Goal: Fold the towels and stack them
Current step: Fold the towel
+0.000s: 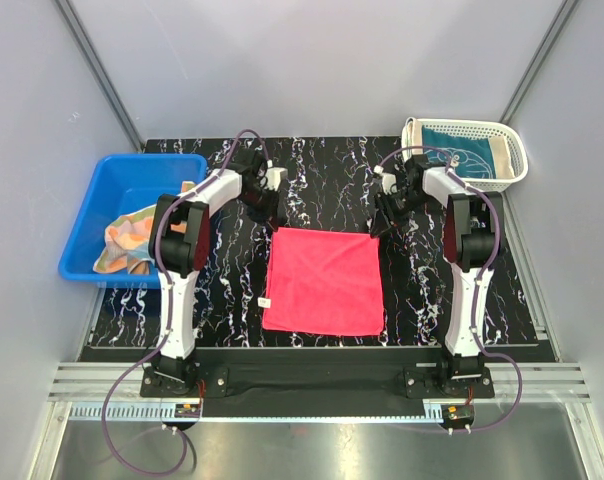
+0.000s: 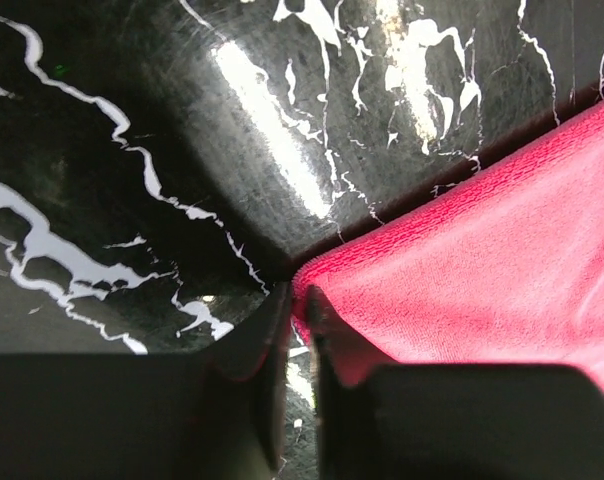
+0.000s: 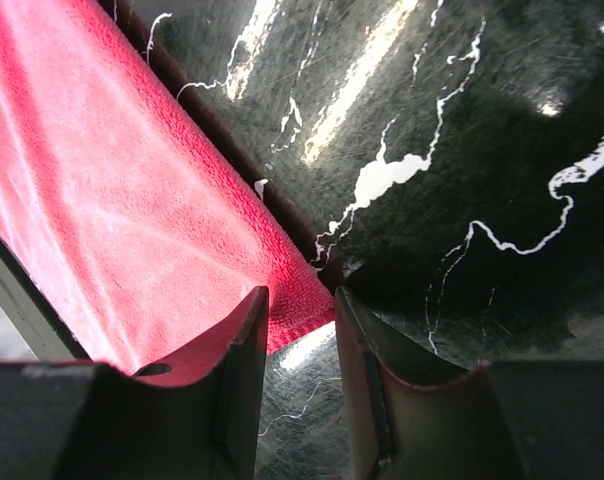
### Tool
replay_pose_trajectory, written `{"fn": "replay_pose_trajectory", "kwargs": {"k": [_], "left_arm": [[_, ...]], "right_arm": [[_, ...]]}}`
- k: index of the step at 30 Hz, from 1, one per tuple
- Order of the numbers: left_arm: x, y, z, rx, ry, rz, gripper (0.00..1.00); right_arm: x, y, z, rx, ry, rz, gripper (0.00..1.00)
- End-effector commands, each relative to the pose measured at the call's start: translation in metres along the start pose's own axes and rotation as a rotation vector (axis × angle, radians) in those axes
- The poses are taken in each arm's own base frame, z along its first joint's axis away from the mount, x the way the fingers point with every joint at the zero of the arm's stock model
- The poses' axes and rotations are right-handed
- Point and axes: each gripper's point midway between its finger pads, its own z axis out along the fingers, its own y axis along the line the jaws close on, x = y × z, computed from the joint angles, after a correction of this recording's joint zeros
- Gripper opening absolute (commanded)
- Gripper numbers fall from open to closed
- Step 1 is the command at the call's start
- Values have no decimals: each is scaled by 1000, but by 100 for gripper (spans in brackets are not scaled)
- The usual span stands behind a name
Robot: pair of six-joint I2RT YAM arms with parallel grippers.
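The pink-red towel (image 1: 322, 280) lies flat and folded over in the middle of the black marbled table. My left gripper (image 1: 267, 212) is at its far left corner. In the left wrist view the gripper (image 2: 297, 300) is shut, with the corner of the towel (image 2: 482, 260) pinched at its tips. My right gripper (image 1: 384, 222) is at the far right corner. In the right wrist view it (image 3: 300, 300) is open, low over the table, with the corner of the towel (image 3: 112, 200) between its fingers. The orange-peach towel (image 1: 127, 240) lies crumpled in the blue bin. The teal towel (image 1: 462, 150) lies in the white basket.
The blue bin (image 1: 132, 165) stands at the table's left edge. The white basket (image 1: 502, 172) stands at the far right corner. The table (image 1: 322, 170) is black with white veins, with grey walls around it. A small white tag (image 1: 265, 301) sticks out at the towel's left edge.
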Motion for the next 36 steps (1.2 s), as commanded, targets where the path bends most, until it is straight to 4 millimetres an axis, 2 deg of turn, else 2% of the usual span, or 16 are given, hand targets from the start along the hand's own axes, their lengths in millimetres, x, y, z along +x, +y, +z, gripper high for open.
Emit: {"fn": "replay_pose_trajectory", "kwargs": {"k": [1, 3, 4, 6, 7, 9, 11, 16, 19, 21, 23, 24, 29, 32, 35, 36], "left_arm": [[-13, -1, -2, 30, -33, 35, 10], [-14, -3, -1, 42, -33, 34, 0], [-14, -3, 0, 44, -31, 34, 0], [-17, -5, -2, 52, -37, 30, 0], [-18, -7, -5, 55, -39, 31, 0], [-28, -11, -15, 51, -66, 40, 0], [-36, -12, -27, 28, -94, 36, 0], [-75, -26, -99, -61, -257, 97, 0], [-87, -40, -143, -105, -347, 138, 0], [-95, -48, -180, -155, -430, 160, 0], [-101, -54, -203, -188, -499, 170, 0], [-103, -62, -228, -205, -557, 183, 0], [-102, -95, -292, -207, -720, 225, 0], [-89, -112, -311, -189, -745, 245, 0], [-67, -128, -307, -157, -709, 259, 0], [-57, -136, -316, -151, -722, 273, 0]], "right_arm": [[13, -3, -1, 13, 31, -33, 40], [12, -3, -1, 12, 26, -39, 36], [12, -3, -1, 12, 26, -38, 33], [11, -4, -1, 20, 28, -40, 9], [7, -5, -4, 31, 20, -45, 2], [-2, -5, -13, 72, -3, -50, 0], [-23, -7, -33, 160, -62, -88, 0], [-80, 13, -103, 337, -278, -184, 0], [-116, 37, -167, 479, -465, -264, 0], [-124, 52, -186, 495, -522, -307, 0], [-132, 72, -212, 514, -592, -344, 0], [-134, 79, -219, 514, -610, -353, 0], [-132, 117, -255, 528, -702, -412, 0], [-122, 143, -270, 519, -760, -442, 0], [-102, 172, -277, 477, -800, -460, 0], [-95, 180, -277, 462, -808, -454, 0]]}}
